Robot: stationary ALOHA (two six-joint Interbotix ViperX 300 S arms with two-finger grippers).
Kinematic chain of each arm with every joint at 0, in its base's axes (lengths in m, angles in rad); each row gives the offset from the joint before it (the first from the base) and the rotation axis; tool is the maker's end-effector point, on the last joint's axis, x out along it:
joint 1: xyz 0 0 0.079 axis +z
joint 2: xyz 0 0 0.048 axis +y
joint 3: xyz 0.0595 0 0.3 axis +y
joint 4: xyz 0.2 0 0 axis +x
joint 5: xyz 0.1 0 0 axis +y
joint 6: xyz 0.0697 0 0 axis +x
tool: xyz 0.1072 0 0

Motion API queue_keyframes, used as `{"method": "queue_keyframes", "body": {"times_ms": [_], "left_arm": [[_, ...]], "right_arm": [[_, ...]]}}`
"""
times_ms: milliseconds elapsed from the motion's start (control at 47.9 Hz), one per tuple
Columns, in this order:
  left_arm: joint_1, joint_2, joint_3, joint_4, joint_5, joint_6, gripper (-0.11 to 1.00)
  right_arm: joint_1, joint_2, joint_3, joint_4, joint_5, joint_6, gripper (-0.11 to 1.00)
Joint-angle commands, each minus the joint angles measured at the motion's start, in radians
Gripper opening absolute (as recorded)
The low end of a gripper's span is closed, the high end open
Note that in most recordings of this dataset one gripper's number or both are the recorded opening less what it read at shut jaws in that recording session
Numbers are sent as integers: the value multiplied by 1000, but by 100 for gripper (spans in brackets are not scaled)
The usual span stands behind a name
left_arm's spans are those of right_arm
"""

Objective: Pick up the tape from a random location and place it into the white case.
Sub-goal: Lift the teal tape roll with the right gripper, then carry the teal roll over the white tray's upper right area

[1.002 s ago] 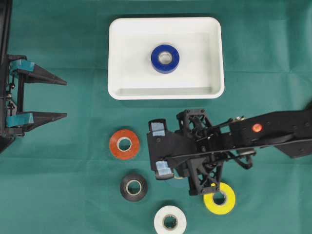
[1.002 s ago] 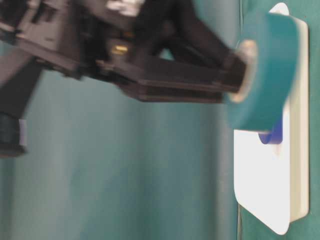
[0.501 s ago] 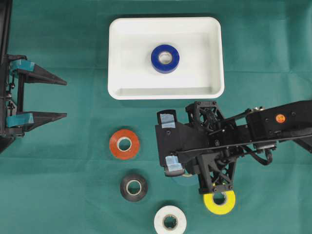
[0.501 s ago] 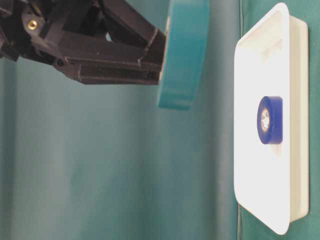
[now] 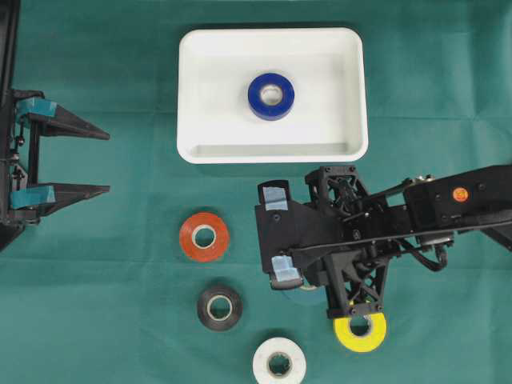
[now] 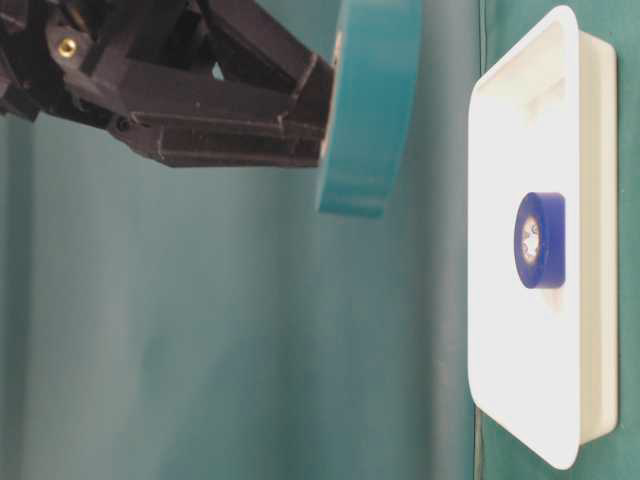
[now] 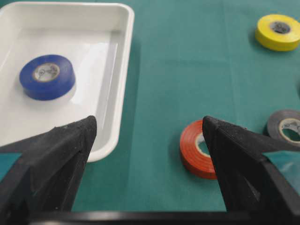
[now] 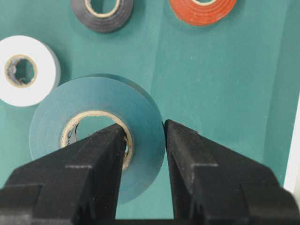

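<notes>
- Seen from overhead, the right claw (image 5: 282, 240) sits at lower centre below the white case (image 5: 272, 152); its teal tape is almost wholly hidden beneath it. One blue roll (image 5: 271, 96) lies in the case. Four loose rolls lie on the green worktop (image 5: 112, 320): orange (image 5: 204, 237), black (image 5: 220, 307), white (image 5: 279, 364), yellow (image 5: 360, 332). The left claw (image 5: 104, 162) stands wide open at the left edge.
- At table level, the teal tape (image 6: 365, 110) hangs at upper centre, clamped at the tip of the right claw, clear of the case at right.
- From the left wrist, the open left claw (image 7: 147, 129) frames the orange roll, with the case at upper left.
- From the right wrist, the right claw (image 8: 145, 131) is closed on the teal tape's wall, one finger (image 8: 101, 154) through the core, the other outside.
</notes>
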Motion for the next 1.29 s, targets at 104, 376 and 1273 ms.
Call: {"method": "queue_keyframes", "body": {"times_ms": [104,376,1273], "left_arm": [[-2,8,-12,-2,-3,0,95],[-2,8,-12,-2,-3,0,95],[-2,8,-12,-2,-3,0,95]], "right_arm": [[2,-31,-29,-2,-2,3,29],[2,-31,-25,-2,-5,3,29],[-209,-31,2,-61,-2,-5,29]]}}
